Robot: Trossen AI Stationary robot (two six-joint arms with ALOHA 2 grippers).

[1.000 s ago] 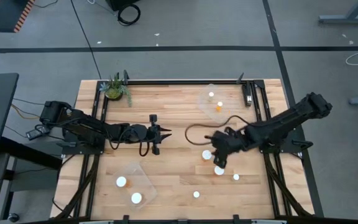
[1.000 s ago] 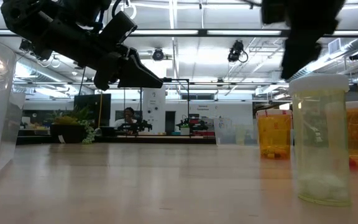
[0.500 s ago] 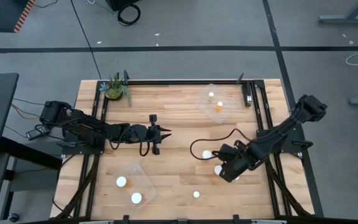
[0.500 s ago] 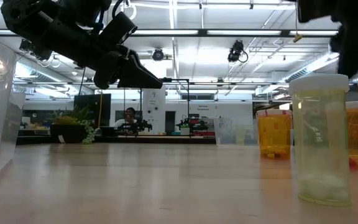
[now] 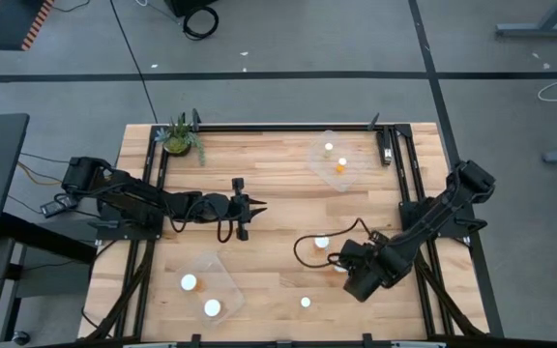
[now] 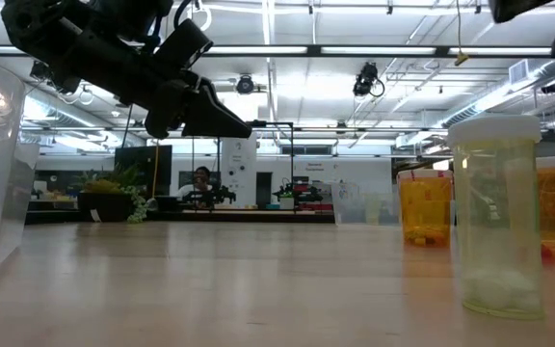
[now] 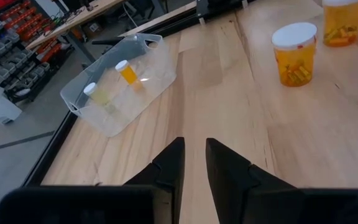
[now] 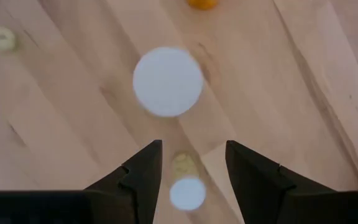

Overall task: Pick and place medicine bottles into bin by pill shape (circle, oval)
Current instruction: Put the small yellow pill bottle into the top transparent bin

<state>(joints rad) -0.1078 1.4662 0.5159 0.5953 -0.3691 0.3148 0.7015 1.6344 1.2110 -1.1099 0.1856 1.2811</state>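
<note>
right gripper (image 8: pixel 190 163) moved nearer the table's front edge, spread, covering a bottle (image 8: pixel 187 186) | left gripper (image 7: pixel 193 163) nearly closed

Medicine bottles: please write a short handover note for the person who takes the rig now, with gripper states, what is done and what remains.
Left gripper: nearly closed, empty, waiting above mid-table.
Right gripper: open, empty, pointing down over a small white-capped bottle near the front right; a larger-capped bottle stands just beyond it.
Done: two bottles in the far bin, two in the front-left bin.
Left: about four bottles loose on the table's right half, one near the front edge.
</note>
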